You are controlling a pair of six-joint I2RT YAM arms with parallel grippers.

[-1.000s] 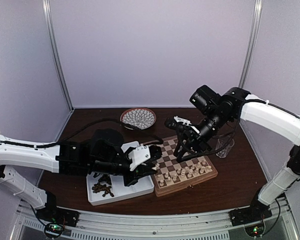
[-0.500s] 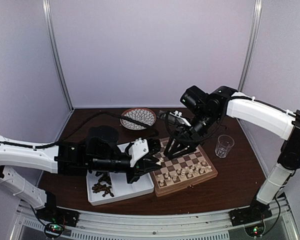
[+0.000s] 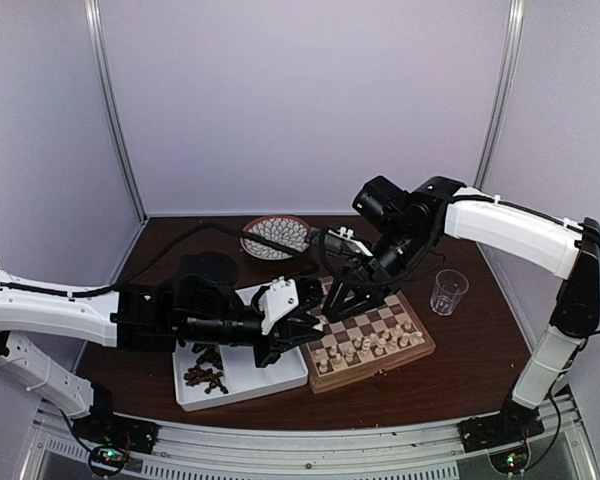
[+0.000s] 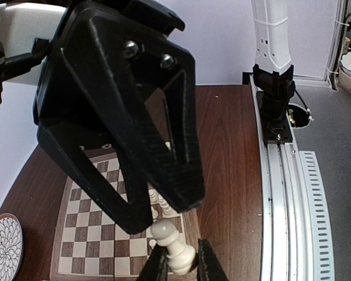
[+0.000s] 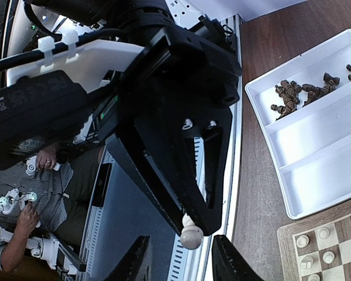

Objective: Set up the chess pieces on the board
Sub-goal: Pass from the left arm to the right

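Step in hand: one cream pawn (image 4: 174,247) in transit, which I read as a hand-off between the arms. Left gripper (image 4: 178,263) pinches the pawn low on its body, jaws almost together on it. The pawn is tilted and held in the air over the left edge of the board (image 3: 385,322).

Right gripper (image 5: 181,260) faces it tip to tip, jaws spread and holding nothing, just beside the pawn's head but not closed on it.

Other cream pieces (image 3: 368,348) stand on the board's near rows. Dark pieces (image 3: 205,378) lie heaped in the left compartment of the white tray (image 3: 280,375), left of the board.

Next move, as I judge it: the right jaws bracket the pawn's head squarely and close before the left lets go. The piece is tiny, so a skewed approach could knock it loose
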